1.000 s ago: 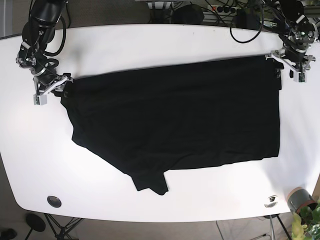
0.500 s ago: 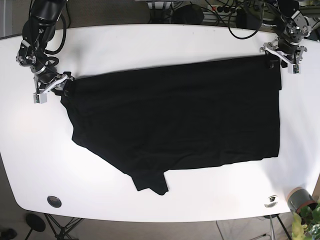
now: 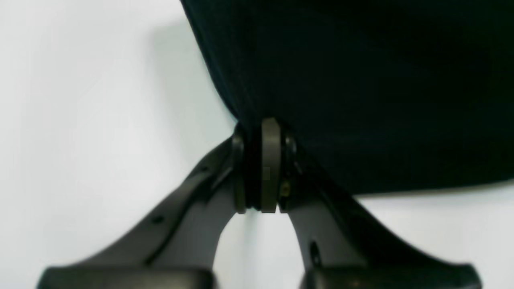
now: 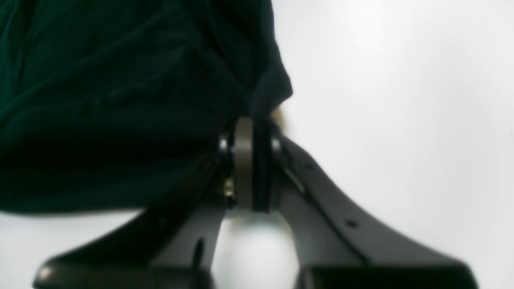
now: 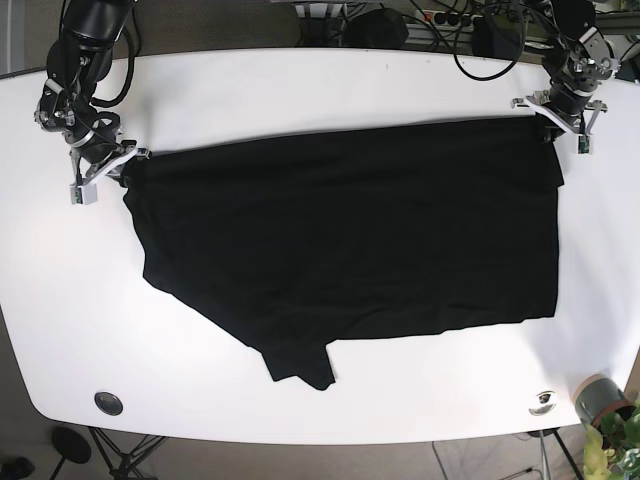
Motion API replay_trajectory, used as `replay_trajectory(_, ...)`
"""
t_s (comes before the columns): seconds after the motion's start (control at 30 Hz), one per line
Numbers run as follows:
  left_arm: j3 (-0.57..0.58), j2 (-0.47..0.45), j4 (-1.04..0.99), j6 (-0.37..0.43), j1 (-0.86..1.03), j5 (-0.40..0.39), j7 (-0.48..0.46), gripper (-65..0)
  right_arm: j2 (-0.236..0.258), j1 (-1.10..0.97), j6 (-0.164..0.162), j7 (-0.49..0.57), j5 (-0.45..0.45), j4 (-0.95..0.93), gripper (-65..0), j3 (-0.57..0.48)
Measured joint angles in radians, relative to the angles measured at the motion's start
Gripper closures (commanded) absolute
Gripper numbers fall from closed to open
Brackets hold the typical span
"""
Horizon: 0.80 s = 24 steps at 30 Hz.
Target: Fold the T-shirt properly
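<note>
A black T-shirt (image 5: 350,235) lies spread flat on the white table (image 5: 300,85), a sleeve sticking out at the bottom (image 5: 300,365). My left gripper (image 5: 549,122) is shut on the shirt's far right corner; the left wrist view shows its jaws pinched on the black cloth (image 3: 361,80) at the gripper (image 3: 261,120). My right gripper (image 5: 128,166) is shut on the shirt's far left corner; the right wrist view shows its jaws clamped on a fold of the cloth (image 4: 120,100) at the gripper (image 4: 251,120).
Cables and dark equipment (image 5: 400,20) lie behind the table's far edge. A round black grommet (image 5: 108,403) sits at the front left, a silver one (image 5: 543,401) at the front right. A grey pot with a plant (image 5: 605,405) stands off the front right corner.
Both grippers have moved only slightly, and the shirt's top edge is still about where it was. The right-hand corner has shifted most; the top edge looks tauter.
</note>
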Motion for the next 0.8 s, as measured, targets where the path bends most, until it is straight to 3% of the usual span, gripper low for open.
replay_trajectory(0.33,0.0,0.003,0.068,0.0,0.096,0.003,0.015,0.0,-0.003,-0.182,-0.008,-0.021,-0.008,0.181,-2.2,0.023)
replay_trajectory(0.57,-0.019,-0.008,0.073,-0.008,0.137,-0.004,0.009,0.0,-0.085,-0.333,-0.006,-0.029,-0.009,0.297,-2.4,0.117)
replay_trajectory(0.8,-0.034,-0.033,0.072,-0.007,0.167,-0.001,0.016,0.0,-0.1,-0.409,0.0,-0.014,-0.001,0.322,-2.5,0.121)
